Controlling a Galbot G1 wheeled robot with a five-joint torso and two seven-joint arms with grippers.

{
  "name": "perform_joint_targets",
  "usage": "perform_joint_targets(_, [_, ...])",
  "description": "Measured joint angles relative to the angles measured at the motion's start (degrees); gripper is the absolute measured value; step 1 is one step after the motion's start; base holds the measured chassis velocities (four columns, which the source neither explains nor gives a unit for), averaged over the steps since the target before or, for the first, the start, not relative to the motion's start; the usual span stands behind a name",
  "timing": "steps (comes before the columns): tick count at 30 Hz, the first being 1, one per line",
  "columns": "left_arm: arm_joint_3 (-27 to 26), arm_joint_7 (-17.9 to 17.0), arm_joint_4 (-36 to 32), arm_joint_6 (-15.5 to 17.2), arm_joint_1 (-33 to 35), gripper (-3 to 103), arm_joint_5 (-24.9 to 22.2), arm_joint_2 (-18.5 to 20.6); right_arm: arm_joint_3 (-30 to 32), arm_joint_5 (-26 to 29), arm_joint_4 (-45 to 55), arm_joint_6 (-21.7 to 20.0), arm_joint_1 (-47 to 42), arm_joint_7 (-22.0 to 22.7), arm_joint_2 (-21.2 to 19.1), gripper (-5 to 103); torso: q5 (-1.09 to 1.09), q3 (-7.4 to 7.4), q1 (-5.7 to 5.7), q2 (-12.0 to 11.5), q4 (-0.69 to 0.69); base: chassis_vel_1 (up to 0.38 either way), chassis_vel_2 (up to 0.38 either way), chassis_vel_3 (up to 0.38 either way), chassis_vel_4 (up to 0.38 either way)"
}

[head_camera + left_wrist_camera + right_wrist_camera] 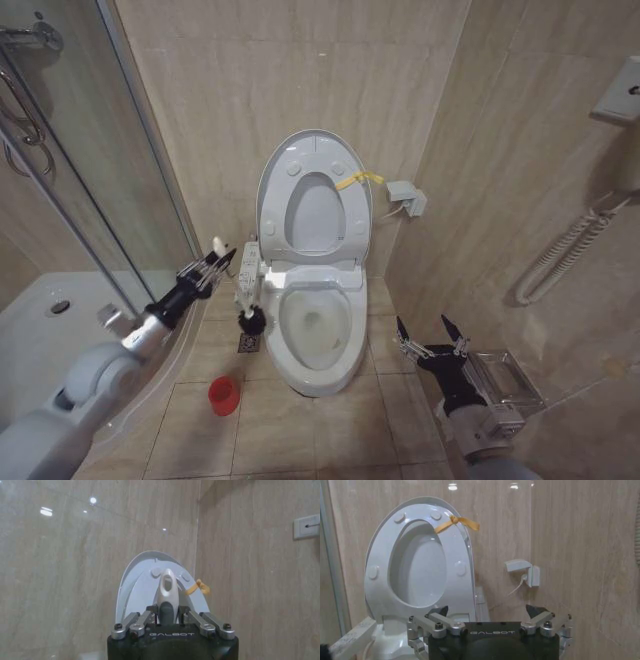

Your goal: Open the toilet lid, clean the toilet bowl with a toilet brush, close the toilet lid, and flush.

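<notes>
Lid stands raised against the wall above the open bowl; left gripper clamps the brush beside the bowl, right gripper waits, jaws spread.

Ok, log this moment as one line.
lid up | left gripper shut on brush, head beside bowl | right gripper open, idle | red cup on floor

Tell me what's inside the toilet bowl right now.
The toilet bowl holds a shallow pool of water over white ceramic, with a small brownish bit of dirt toward the front right. The toilet brush, gripped by the left gripper, hangs outside it on the left. Under the rim is hidden.
</notes>
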Motion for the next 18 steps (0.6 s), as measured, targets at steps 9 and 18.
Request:
perform_joint_targets(9, [16.11,1.08,14.69,-2.82,-15.20,25,-0.20,-4.18,0.00,0.00,0.00,0.00,0.00,0.00,0.00,100,-0.03,0.01,0.00,0.00,0.01,0.000,0.000,0.000,0.000])
perform_joint_targets(18, [26.26,1.95,25.29,-5.00,-26.06,25,3.32,-10.57,0.00,0.00,0.00,0.00,0.00,0.00,0.00,100,0.01,-0.01,-0.01,0.00,0.02,0.000,0.000,0.000,0.000])
